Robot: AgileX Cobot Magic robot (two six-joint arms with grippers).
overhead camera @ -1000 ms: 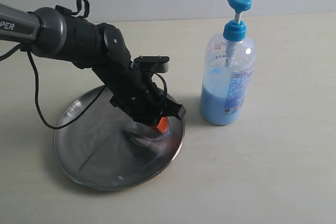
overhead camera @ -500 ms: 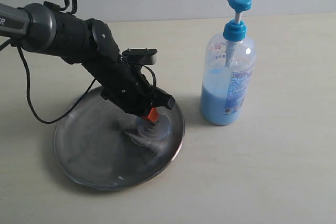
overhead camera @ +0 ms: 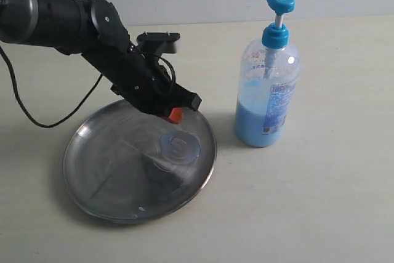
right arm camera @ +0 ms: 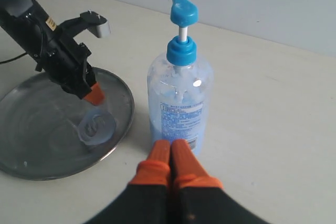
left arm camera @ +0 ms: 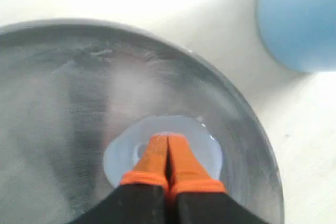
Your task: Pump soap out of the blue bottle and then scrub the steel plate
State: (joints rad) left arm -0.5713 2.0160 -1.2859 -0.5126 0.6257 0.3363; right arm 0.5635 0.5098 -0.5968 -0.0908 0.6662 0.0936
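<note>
Left claw (left arm camera: 168,142): orange tips pressed together, holding nothing, poised over the soap and seemingly just off the metal. Shut like this, they likely serve as one blunt scrubbing point.
Right claw (right arm camera: 171,150): tips together, empty, parked on the near side of the bottle, out of the scrubbing arm's way.
Soap (overhead camera: 180,148): pale blue puddle on the plate's right part.
Steel plate (overhead camera: 92,170): flat on the table (overhead camera: 320,201), under the left arm.
Blue bottle (overhead camera: 268,90): upright just right of the plate, within pumping reach.

The pale table (overhead camera: 314,214) carries the steel plate (overhead camera: 98,183) and, beside it (upright), the blue bottle (overhead camera: 268,100).
</note>
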